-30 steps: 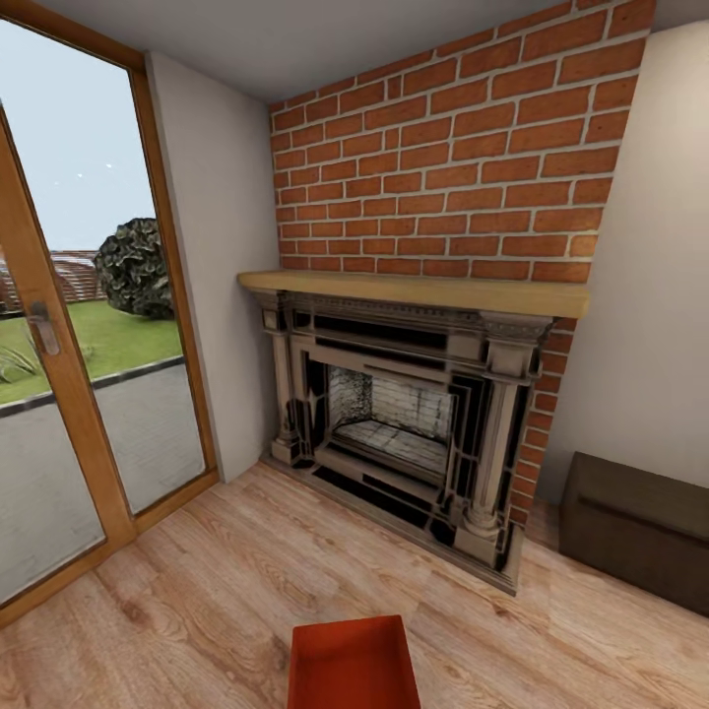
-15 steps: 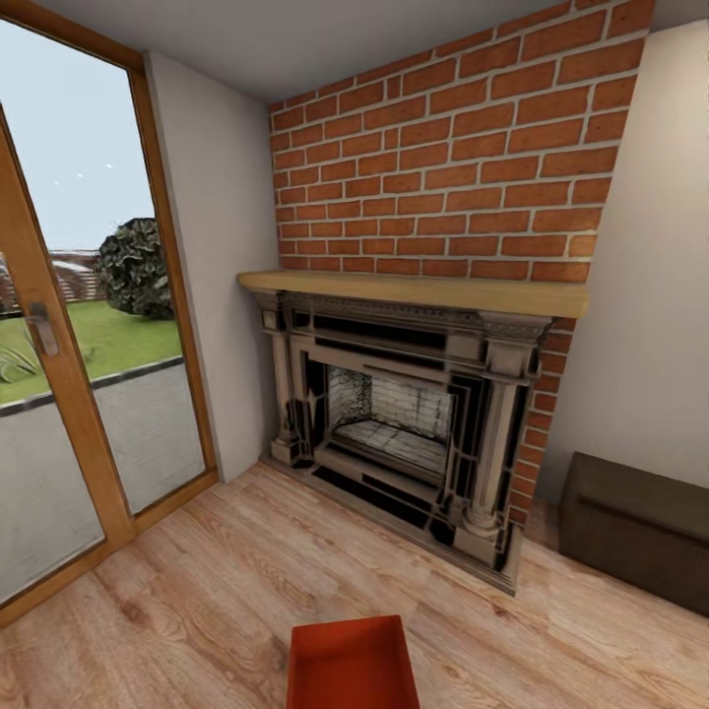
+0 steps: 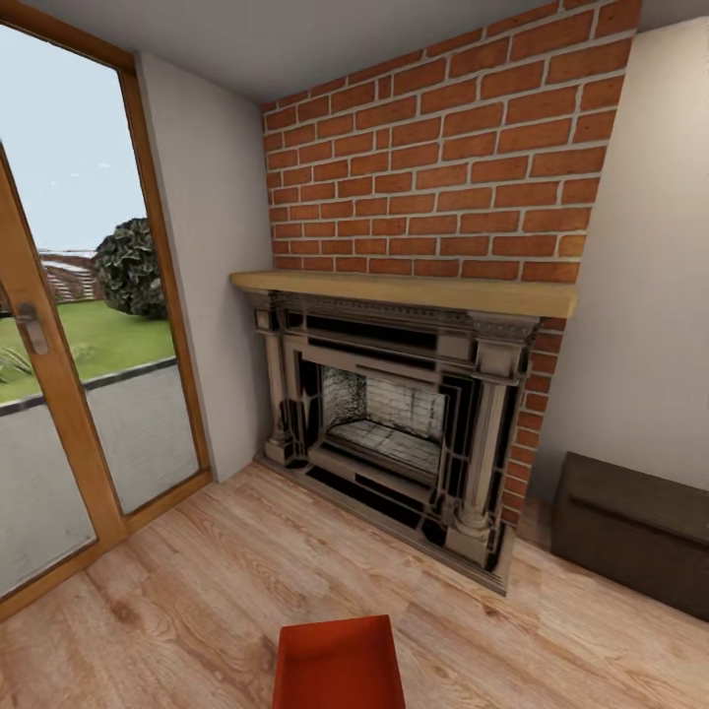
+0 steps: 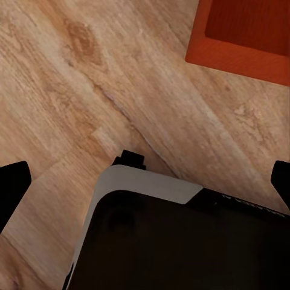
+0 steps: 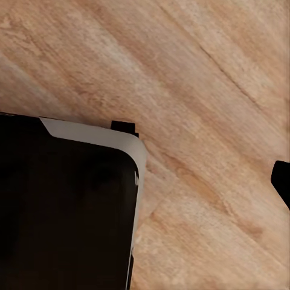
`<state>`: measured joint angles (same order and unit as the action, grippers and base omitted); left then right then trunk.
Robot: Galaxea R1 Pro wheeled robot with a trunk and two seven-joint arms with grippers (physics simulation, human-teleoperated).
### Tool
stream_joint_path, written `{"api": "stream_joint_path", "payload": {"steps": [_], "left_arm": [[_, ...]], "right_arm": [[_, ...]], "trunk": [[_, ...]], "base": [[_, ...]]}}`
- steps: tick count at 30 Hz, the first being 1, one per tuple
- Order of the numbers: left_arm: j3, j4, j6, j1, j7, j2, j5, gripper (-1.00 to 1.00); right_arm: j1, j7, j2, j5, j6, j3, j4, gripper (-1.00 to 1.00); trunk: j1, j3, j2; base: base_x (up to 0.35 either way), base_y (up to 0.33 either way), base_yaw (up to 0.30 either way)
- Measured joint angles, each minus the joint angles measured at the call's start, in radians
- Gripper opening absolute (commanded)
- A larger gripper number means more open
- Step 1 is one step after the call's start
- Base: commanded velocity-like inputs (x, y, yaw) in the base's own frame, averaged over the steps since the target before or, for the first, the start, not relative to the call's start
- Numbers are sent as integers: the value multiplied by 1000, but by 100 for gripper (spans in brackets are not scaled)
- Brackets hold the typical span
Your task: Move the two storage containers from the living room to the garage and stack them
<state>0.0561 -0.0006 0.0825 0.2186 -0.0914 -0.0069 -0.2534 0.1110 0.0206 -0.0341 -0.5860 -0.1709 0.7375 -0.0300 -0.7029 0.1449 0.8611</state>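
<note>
In the head view, one orange-red container (image 3: 338,662) is sitting on the light wood floor (image 3: 197,581) at the bottom edge of the picture, open side up, its near end cut off by the frame. Beyond it a brick fireplace (image 3: 394,433) is standing under a pale wooden mantel (image 3: 404,290), with red brick wall (image 3: 443,167) rising above. A dark low cabinet (image 3: 635,532) is showing to the right of the hearth, and a glazed wooden door (image 3: 59,394) is taking up the left, with grass and a bush (image 3: 128,268) outside. This is the living room.

In the left wrist view, the left gripper (image 4: 145,181) is hanging above the plank floor (image 4: 78,90). Only two dark finger tips (image 4: 12,187) are peeking in at opposite edges of the picture, well apart, so the fingers are spread wide with nothing between them. The container (image 4: 244,33) is lying ahead of the gripper and off to one side, well clear of both fingers. The robot's black and grey base (image 4: 175,235) is lying beneath the gripper.

In the right wrist view, one dark finger tip (image 5: 281,181) of the right gripper is showing at the picture's edge over bare planks (image 5: 199,78); I cannot tell how far it is spread. The base (image 5: 66,205) is lying below it.
</note>
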Motion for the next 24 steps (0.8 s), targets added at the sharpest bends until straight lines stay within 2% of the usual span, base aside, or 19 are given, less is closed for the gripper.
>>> {"api": "stream_joint_path", "payload": {"steps": [11, 24], "left_arm": [[0, 0, 0, 0, 0, 1, 0, 100], [0, 0, 0, 0, 0, 1, 1, 100]], "right_arm": [[0, 0, -3, 1, -1, 0, 0, 100], [0, 0, -1, 1, 0, 0, 0, 100]], "trunk": [[0, 0, 0], [0, 0, 0]], "base": [[0, -1, 141], [0, 0, 19]]}}
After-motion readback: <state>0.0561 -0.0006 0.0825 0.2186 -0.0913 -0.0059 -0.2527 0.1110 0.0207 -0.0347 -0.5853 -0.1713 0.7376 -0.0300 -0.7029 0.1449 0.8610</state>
